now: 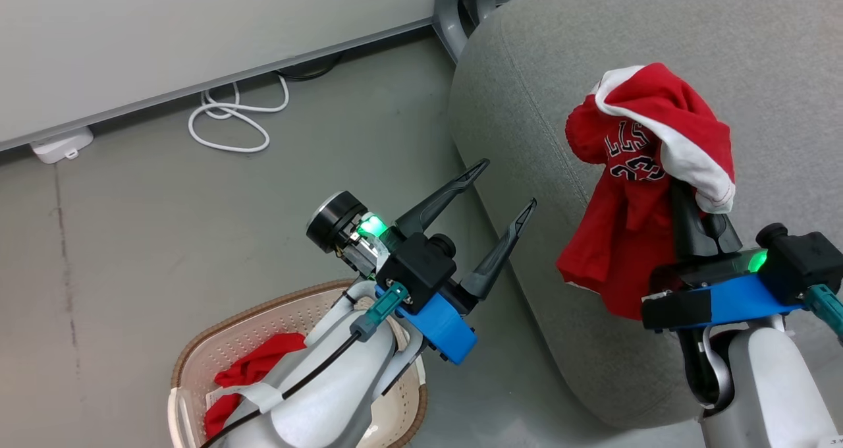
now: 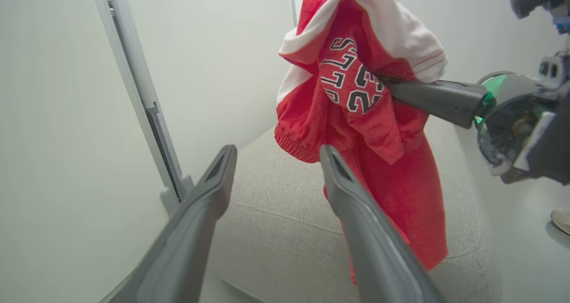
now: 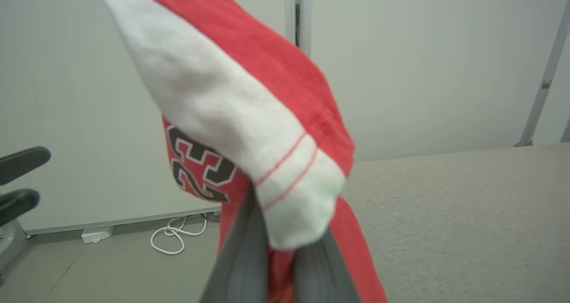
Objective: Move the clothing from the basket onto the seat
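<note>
My right gripper point(image 1: 688, 197) is shut on a red jersey point(image 1: 632, 191) with white trim and black-and-white numerals. The jersey hangs bunched above the front left part of the light grey seat point(image 1: 658, 26). Its cloth covers the fingertips point(image 3: 249, 249) in the right wrist view, where the jersey point(image 3: 249, 84) drapes over them. My left gripper point(image 1: 510, 183) stands open and holds nothing, above the floor between basket and seat. In the left wrist view the left gripper point(image 2: 276, 153) points at the jersey point(image 2: 356, 129). The basket point(image 1: 197, 342) sits at the lower left under my left forearm, with a second red garment point(image 1: 253, 369) inside.
A white cable point(image 1: 230, 118) lies coiled on the grey floor near the pale wall panel, beside a small white box point(image 1: 62, 146). A grey metal post point(image 1: 454, 13) stands at the seat's far left corner. The seat's top point(image 3: 467, 214) spreads wide to the right.
</note>
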Robot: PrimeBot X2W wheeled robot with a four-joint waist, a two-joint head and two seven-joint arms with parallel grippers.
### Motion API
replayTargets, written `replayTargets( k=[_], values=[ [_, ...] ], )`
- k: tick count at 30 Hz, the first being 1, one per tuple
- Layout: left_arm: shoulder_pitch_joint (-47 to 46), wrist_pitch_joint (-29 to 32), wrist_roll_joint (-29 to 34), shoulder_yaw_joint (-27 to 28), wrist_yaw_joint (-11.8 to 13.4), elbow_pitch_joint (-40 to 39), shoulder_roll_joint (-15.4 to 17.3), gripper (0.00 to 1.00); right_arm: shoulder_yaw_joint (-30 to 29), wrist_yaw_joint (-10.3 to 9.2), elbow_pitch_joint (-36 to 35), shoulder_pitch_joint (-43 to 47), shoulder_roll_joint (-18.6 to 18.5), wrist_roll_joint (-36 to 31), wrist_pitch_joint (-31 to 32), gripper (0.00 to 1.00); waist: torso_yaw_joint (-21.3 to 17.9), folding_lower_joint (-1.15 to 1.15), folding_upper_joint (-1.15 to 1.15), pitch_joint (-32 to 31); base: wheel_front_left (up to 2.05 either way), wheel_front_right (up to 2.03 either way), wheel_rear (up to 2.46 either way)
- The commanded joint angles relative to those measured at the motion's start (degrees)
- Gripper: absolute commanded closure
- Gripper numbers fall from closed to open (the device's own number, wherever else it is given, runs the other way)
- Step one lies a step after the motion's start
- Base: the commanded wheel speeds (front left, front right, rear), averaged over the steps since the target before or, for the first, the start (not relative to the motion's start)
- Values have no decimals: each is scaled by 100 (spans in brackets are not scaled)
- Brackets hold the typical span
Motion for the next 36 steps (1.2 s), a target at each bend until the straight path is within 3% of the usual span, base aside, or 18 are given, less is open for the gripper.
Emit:
replayTargets(
  k=[1,11,20,29,36],
  values=[
    [-126,-16,-25,-18,-33,21,27,0,-44,3,-47,57,4,34,-22,100,-112,0,0,88,0,0,0],
    [-195,-16,-61,-135,-44,83,31,0,-155,3,-127,36,4,87,-22,100,-184,0,0,213,0,0,0],
    [-415,-16,-3,-124,-47,25,101,0,-430,3,-424,-876,-100,44,-22,100,-81,0,0,633,0,0,0],
    [-982,-16,153,-211,-49,11,144,0,-1360,3,-647,-2421,-846,141,-22,100,207,0,0,1704,0,0,0],
    [-1400,-16,217,-292,-50,-10,122,0,-1985,3,-427,-3413,-1488,255,-22,100,451,0,0,2437,0,0,0]
  ],
)
